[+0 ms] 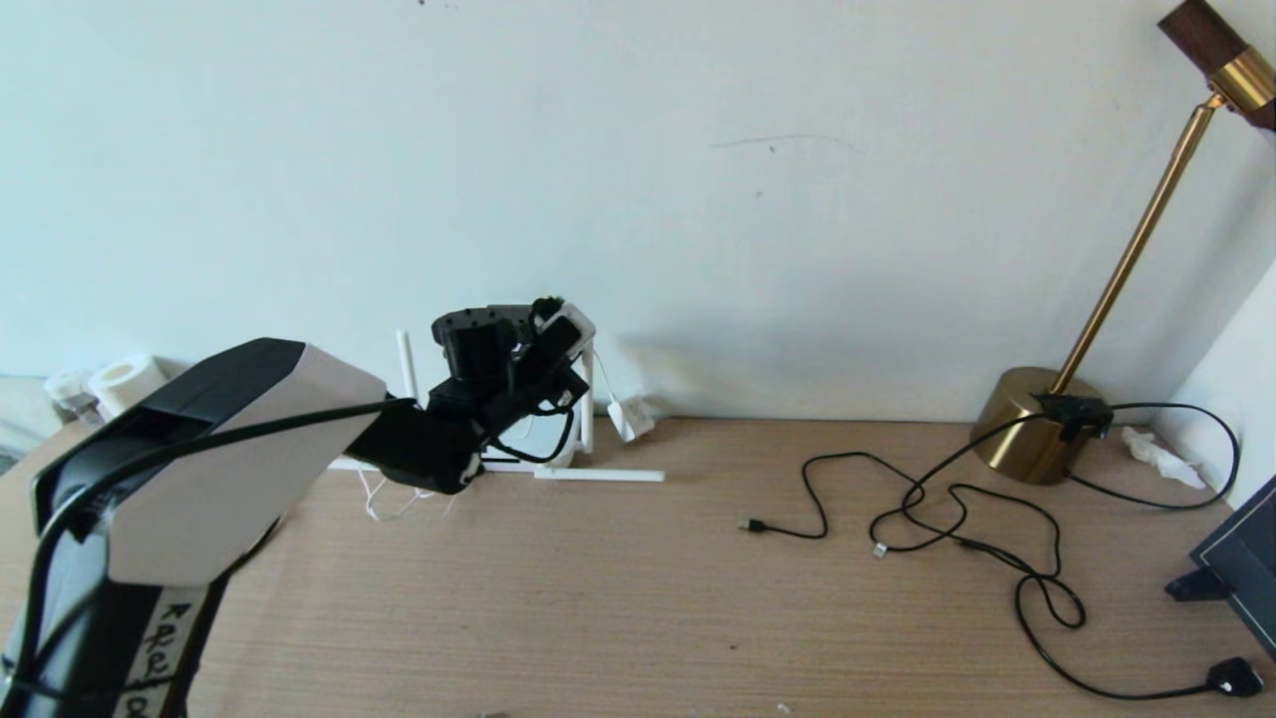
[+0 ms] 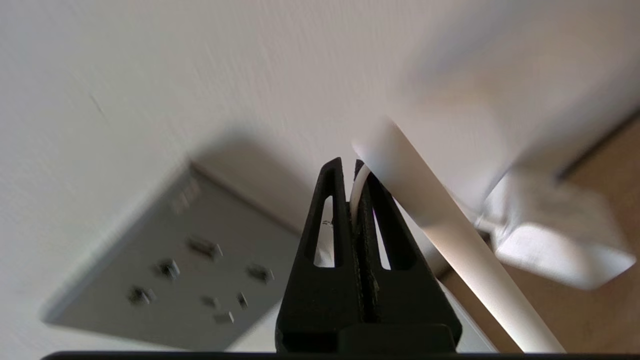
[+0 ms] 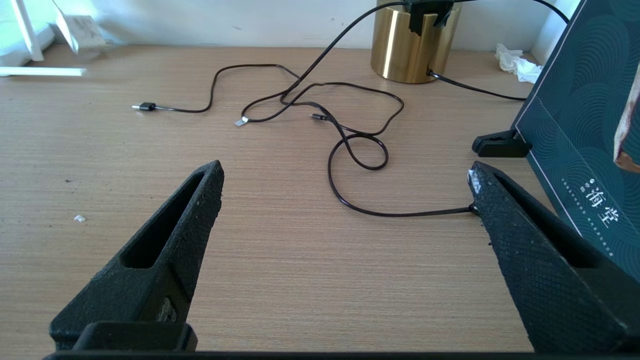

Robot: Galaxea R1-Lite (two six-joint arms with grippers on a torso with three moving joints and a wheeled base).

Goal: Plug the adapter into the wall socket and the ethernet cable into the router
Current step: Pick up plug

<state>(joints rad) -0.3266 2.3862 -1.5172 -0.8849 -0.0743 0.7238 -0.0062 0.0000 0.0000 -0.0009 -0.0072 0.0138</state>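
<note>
Adapter [image 2: 550,240] dangles light at three o'clock of the left hand [image 2: 350,167], clamped on its limp cord [image 2: 357,192]; gripping the block suits plugging.

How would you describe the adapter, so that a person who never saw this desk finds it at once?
Start at the wooden desk and follow its back edge along the wall to the white router with thin antennas. Just right of it, the adapter hangs tilted above the desk. Unlike the black cables further right, it is a small white block on a thin white cord.
</note>
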